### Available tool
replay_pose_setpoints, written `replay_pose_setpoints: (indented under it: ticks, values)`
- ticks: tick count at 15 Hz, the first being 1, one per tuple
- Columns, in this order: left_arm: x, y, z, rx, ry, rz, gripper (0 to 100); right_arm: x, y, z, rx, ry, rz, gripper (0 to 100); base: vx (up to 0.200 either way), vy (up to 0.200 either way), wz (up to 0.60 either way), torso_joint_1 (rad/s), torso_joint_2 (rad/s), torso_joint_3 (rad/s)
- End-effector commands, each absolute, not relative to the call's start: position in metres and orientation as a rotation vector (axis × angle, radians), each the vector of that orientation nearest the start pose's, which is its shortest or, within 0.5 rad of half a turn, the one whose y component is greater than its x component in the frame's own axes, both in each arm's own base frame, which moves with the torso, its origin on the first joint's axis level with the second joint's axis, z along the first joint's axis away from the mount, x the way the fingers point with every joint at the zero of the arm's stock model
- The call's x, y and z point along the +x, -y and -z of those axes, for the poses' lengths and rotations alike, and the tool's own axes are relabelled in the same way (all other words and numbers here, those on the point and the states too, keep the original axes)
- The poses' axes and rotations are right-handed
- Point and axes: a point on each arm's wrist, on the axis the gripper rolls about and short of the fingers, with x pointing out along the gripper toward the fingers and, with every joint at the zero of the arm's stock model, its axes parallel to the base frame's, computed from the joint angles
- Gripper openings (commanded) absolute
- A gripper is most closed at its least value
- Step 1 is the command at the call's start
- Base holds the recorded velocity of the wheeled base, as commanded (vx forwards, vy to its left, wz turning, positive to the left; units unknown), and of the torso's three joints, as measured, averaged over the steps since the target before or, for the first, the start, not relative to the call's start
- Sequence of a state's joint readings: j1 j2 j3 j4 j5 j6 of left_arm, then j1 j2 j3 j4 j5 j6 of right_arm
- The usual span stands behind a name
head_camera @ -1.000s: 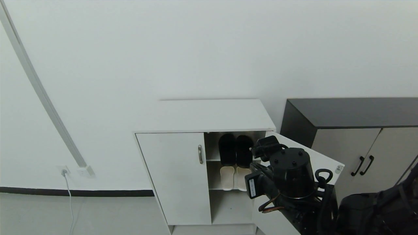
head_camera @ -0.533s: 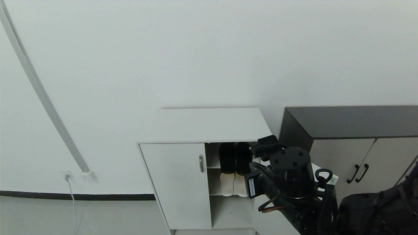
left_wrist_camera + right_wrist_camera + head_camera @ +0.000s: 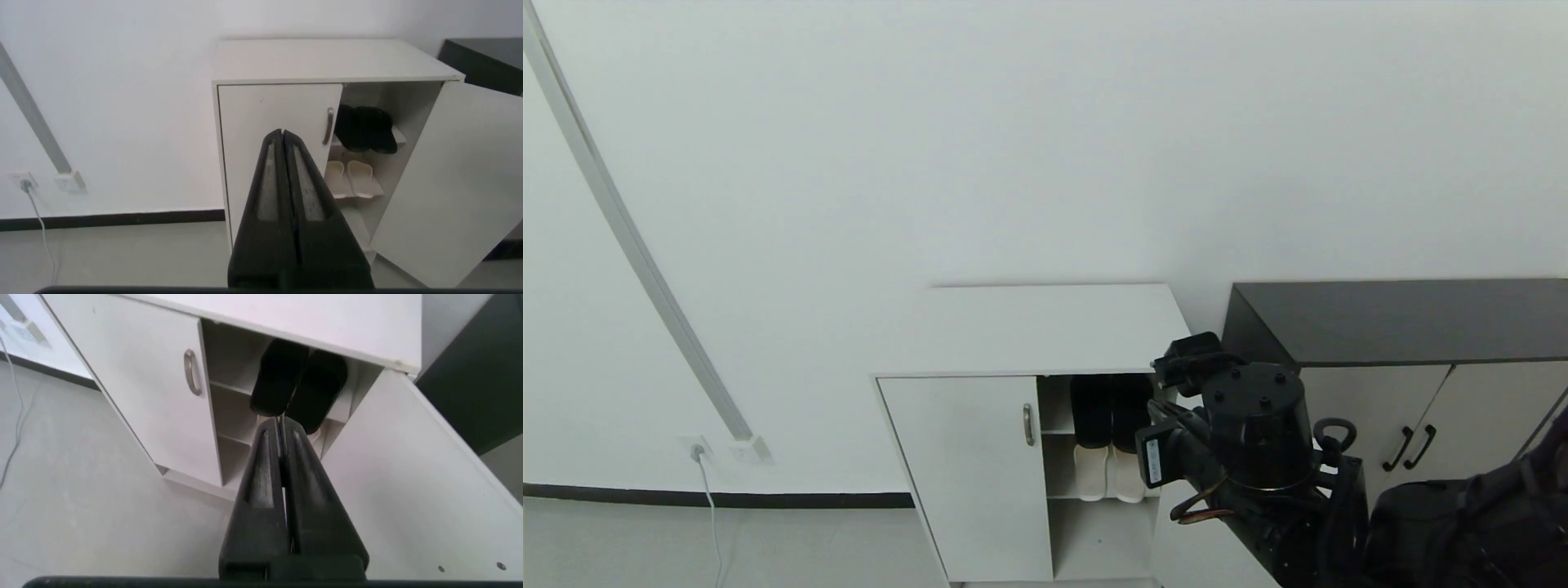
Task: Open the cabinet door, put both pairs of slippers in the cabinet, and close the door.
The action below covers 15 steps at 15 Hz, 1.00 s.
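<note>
The white cabinet stands against the wall with its left door shut and its right door swung open. A black pair of slippers lies on the upper shelf, and a white pair on the shelf below. My right gripper is shut and holds nothing; it hangs in front of the open compartment, pointing at the black slippers, beside the open door. Farther back, my left gripper is also shut and empty, facing the cabinet front.
A dark-topped cabinet with two black handles stands right of the white one. On the left wall are a slanted cable duct and a socket with a hanging cable. Bare floor lies before the cabinet.
The whole head picture has shifted: the cabinet now sits lower and looks smaller, so the camera moved. Less of the open door shows behind the right arm. The slippers stay on their shelves.
</note>
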State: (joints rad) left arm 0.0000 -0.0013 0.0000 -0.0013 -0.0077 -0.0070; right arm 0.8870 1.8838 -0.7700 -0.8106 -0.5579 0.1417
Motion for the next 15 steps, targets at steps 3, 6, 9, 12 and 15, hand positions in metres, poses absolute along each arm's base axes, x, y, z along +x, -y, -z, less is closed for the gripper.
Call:
replay_pose_setpoints:
  ticks: [3,6,9,12,15]
  values:
    - [-0.0228,0.0002,-0.0756,-0.006,0.002,0.008,0,0.2205,-0.2483,-0.1310,-0.071,-0.242,-0.306,0,0.000,0.000,0.00,0.079,-0.16,-0.087]
    - [-0.0228,0.0001,-0.0756,-0.006,0.002,0.009,0,0.2210,-0.2481,-0.1305,-0.073,-0.243,-0.305,0,0.000,0.000,0.00,0.000,0.00,0.000]
    - [-0.0228,0.0002,-0.0756,-0.006,0.002,0.008,0,0.2209,-0.2472,-0.1301,-0.075,-0.245,-0.303,0,0.000,0.000,0.00,0.000,0.00,0.000]
    - [-0.0228,0.0002,-0.0756,-0.006,0.002,0.008,0,0.2204,-0.2473,-0.1298,-0.082,-0.245,-0.304,0,0.000,0.000,-0.20,-0.001,0.00,0.002]
    - [-0.0228,0.0002,-0.0756,-0.006,0.002,0.008,0,0.2203,-0.2465,-0.1288,-0.090,-0.247,-0.304,0,0.000,0.000,-0.60,-0.004,0.00,0.004]
